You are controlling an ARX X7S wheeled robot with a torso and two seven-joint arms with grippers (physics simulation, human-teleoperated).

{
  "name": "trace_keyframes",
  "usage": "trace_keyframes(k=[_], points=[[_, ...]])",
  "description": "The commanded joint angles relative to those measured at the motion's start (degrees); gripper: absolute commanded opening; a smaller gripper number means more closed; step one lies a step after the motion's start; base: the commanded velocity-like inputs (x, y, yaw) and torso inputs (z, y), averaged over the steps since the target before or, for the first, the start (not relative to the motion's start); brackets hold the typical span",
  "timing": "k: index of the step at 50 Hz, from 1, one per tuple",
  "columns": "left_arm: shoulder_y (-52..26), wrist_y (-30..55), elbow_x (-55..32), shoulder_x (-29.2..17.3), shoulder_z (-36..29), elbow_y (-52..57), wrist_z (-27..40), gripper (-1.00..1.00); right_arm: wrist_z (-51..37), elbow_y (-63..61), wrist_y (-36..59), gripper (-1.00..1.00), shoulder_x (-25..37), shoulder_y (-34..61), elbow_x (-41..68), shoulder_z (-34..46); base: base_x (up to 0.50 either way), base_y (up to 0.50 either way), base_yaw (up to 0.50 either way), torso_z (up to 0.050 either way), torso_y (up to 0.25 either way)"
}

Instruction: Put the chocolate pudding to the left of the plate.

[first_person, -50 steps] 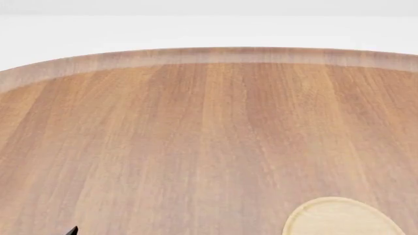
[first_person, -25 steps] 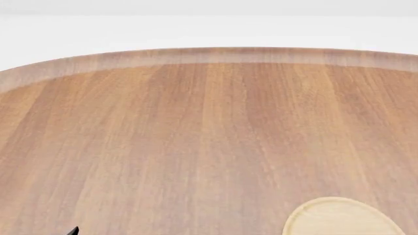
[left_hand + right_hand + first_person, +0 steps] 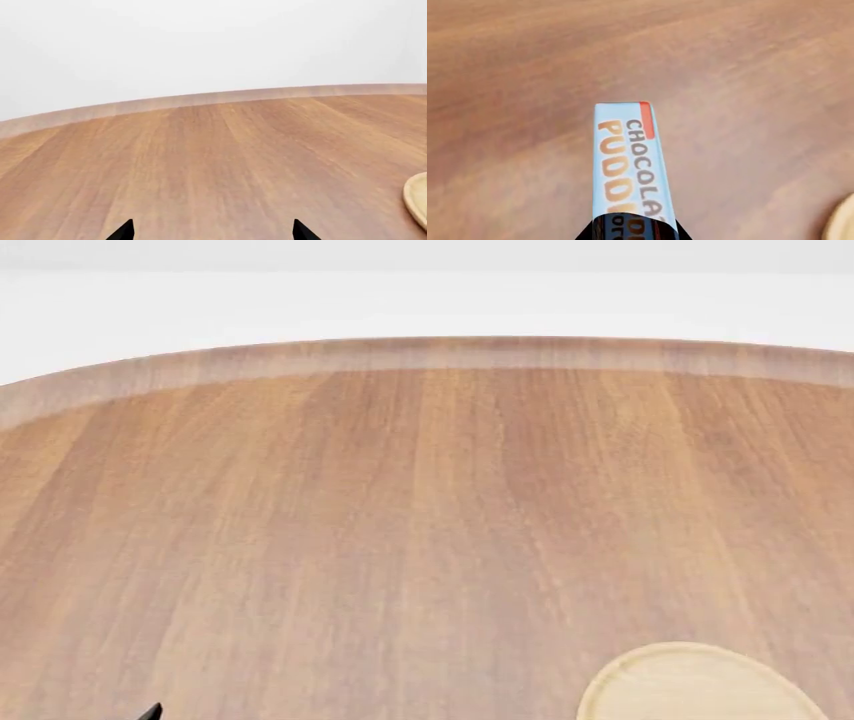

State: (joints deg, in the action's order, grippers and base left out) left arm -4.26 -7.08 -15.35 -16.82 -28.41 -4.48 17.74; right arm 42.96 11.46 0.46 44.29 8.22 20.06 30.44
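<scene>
The chocolate pudding [image 3: 627, 160], a slim carton with a light-blue face, a red corner and orange-and-brown lettering, shows only in the right wrist view. My right gripper [image 3: 634, 231] is shut on its near end and holds it above the wooden table. The plate [image 3: 694, 685], a light-tan wooden disc, lies at the bottom right of the head view. Its rim also shows in both wrist views: plate edge [image 3: 842, 222], plate edge [image 3: 419, 200]. My left gripper [image 3: 213, 232] is open, fingers wide apart over bare wood. One left fingertip [image 3: 151, 710] peeks in at the head view's lower left.
The round brown wooden table [image 3: 400, 520] fills the views, with a paler far edge [image 3: 427, 352] and a plain white backdrop beyond it. The table's far rim [image 3: 200, 100] also shows in the left wrist view.
</scene>
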Motion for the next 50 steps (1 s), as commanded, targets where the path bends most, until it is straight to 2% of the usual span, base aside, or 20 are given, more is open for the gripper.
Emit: trace_keyframes(k=[1, 27, 50], points=[[-0.1, -0.2, 0.0, 0.0, -0.3, -0.2, 0.0, 1.00, -1.2, -6.0, 3.5, -1.00, 1.3, 1.2, -0.4, -0.1, 0.00, 0.00, 0.00, 0.000, 0.000], [-0.3, -0.2, -0.2, -0.2, -0.7, -0.3, 0.3, 1.00, -1.8, -7.9, 8.0, -1.00, 1.5, 6.2, 0.5, -1.1, 0.00, 0.00, 0.00, 0.000, 0.000], [-0.3, -0.1, -0.4, -0.4, -1.1, -0.2, 0.5, 1.00, -1.0, -1.0, 8.7, -1.00, -1.6, 12.4, 0.5, -1.8, 0.00, 0.00, 0.00, 0.000, 0.000]])
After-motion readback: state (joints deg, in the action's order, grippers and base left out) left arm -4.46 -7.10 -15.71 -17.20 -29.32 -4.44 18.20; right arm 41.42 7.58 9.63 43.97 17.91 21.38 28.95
